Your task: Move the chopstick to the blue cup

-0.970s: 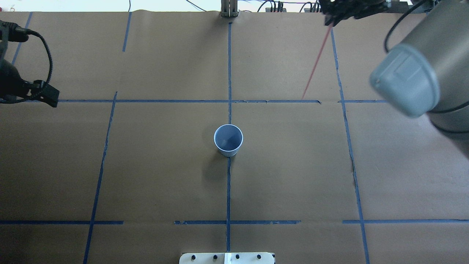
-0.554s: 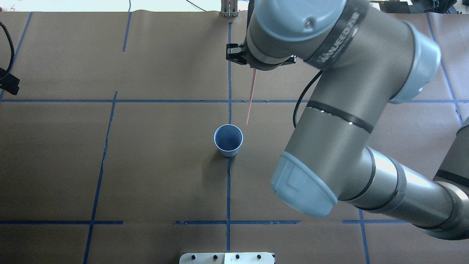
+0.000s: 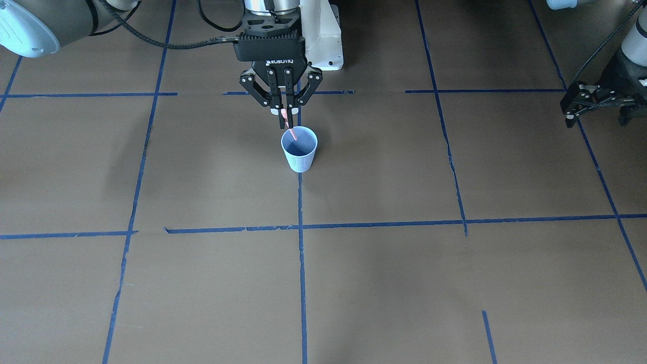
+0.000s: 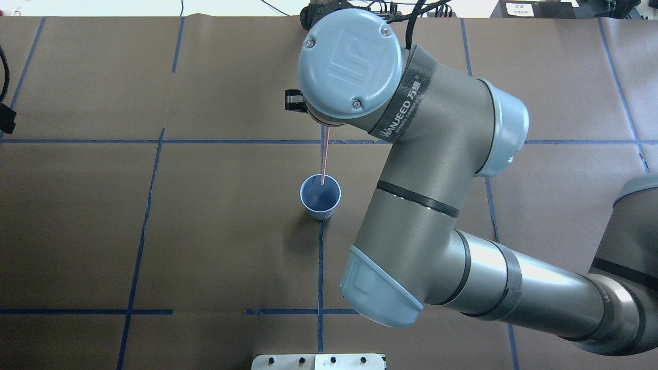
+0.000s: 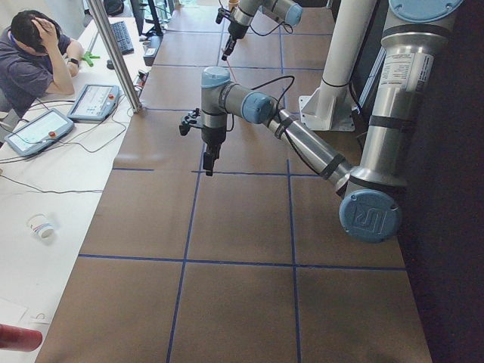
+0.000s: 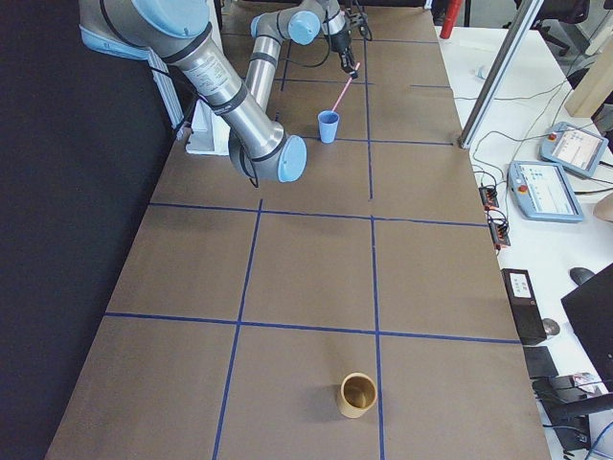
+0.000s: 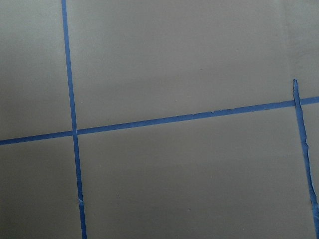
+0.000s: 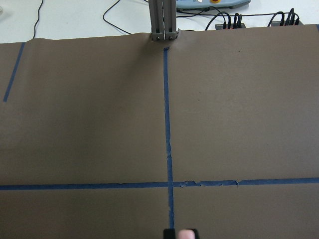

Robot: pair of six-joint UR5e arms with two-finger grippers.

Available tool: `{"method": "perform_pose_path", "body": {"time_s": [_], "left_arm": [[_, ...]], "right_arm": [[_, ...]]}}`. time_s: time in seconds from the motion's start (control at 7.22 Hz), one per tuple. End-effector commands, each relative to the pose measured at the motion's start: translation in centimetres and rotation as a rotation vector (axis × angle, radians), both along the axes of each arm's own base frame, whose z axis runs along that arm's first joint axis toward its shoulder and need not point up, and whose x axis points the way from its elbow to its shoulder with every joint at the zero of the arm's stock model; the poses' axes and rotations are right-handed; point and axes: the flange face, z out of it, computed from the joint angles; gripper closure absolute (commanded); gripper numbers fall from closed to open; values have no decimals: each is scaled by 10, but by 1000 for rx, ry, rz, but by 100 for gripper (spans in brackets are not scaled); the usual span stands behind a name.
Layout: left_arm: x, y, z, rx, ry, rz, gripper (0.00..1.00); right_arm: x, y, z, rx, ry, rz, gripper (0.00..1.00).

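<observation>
Insertion step. Chopstick (image 4: 324, 159) is pinched by right gripper (image 3: 285, 119), tip at cup (image 3: 299, 161) mouth, 12 o'clock side (overhead view). Lowering, then release, is called for. Left gripper (image 3: 567, 112) is parked well apart; its fingers are open.

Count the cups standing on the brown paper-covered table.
2. A blue ribbed paper cup at the centre of the table, below the right gripper holding a pink chopstick; a tan cup near the table's end on the robot's right.

The right gripper (image 3: 284, 119) has the word ROBOTIQ on its black body. The right arm (image 4: 437, 169) wears a black band (image 4: 406, 110) that says WANJEED. Its round blue cap (image 4: 349, 64) shows the letters UR.
</observation>
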Motion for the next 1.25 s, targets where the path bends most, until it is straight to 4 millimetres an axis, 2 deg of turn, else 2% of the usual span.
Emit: {"method": "perform_pose_path", "body": {"time_s": [0.0,0.28,0.42,0.55,0.69,0.97,1.11], "left_arm": [[-5,1,5,-8,-3,-7,0],[-7,-2,10,-18,-7,-15,0],[-11,-3,10,-16,-8,-22,0],[-11,-3,10,-16,-8,-23,0],[-12,-4,9,-15,-8,-25,0],[-14,-4,9,-13,-7,-29,0],[-16,-4,9,-14,-6,-32,0]], "right_arm": [[-28,15,10,7,11,-31,100],[-35,21,19,12,31,-28,98],[-37,23,21,13,34,-32,94],[-38,24,21,13,34,-34,34],[-40,26,23,11,36,-38,0],[-34,26,19,10,22,-43,0],[-10,8,19,-28,-3,-52,0]]}}
